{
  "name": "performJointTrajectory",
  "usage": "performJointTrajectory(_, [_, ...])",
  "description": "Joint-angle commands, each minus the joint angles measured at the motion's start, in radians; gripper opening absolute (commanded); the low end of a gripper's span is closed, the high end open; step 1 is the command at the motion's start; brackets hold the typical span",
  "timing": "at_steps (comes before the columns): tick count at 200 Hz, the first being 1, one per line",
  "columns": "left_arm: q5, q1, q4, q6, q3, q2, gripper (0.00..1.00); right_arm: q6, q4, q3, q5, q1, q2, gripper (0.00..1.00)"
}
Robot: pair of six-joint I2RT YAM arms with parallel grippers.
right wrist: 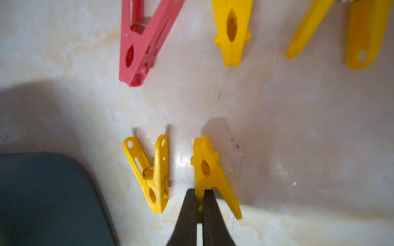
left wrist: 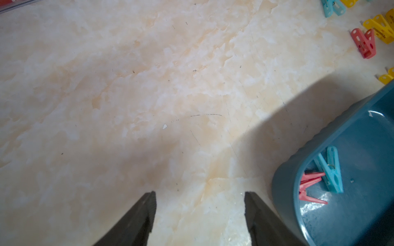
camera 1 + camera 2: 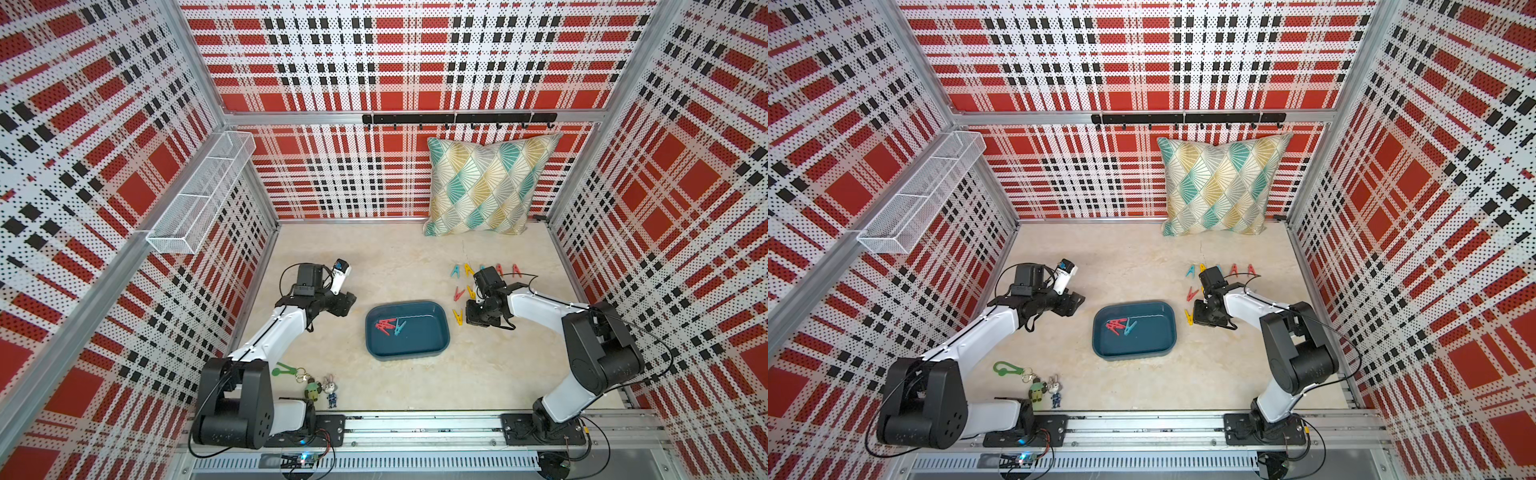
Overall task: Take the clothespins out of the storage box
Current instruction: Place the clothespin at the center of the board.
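one teal clothespin (image 3: 400,328) sits in the storage box (image 3: 424,338); right pincer (image 1: 200,191) clamps one yellow clothespin (image 1: 205,168), left pincer (image 2: 199,193) spread empty.

Partly seen: storage box (image 1: 42,202), one blurred corner in the right wrist view, rest cut off; held yellow clothespin (image 1: 215,177), one leg mostly hidden between the fingers of the right gripper (image 1: 200,191); red clothespin (image 1: 138,70), handles cut by the edge; boxed red clothespins (image 2: 312,176), partly behind the box wall (count unclear); keychain figurines (image 3: 331,388), too small to detail.
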Motion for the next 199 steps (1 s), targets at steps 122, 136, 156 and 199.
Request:
performJointTrajectory(122, [-0.001,-0.008,0.008,0.009,-0.004,0.005,0.72,0.049,-0.091,0.045,-0.018,-0.003,-0.147,0.26])
performJointTrajectory(136, [-0.004,-0.006,0.008,0.011,-0.005,0.002,0.71,0.047,-0.114,0.051,-0.046,-0.001,-0.194,0.29])
performJointTrajectory(156, [-0.006,-0.007,0.009,0.011,-0.005,0.000,0.72,0.056,-0.129,0.046,-0.077,0.007,-0.271,0.31])
performJointTrajectory(199, [-0.012,-0.006,0.008,0.011,-0.005,0.000,0.72,0.113,-0.078,0.088,-0.069,0.147,-0.363,0.32])
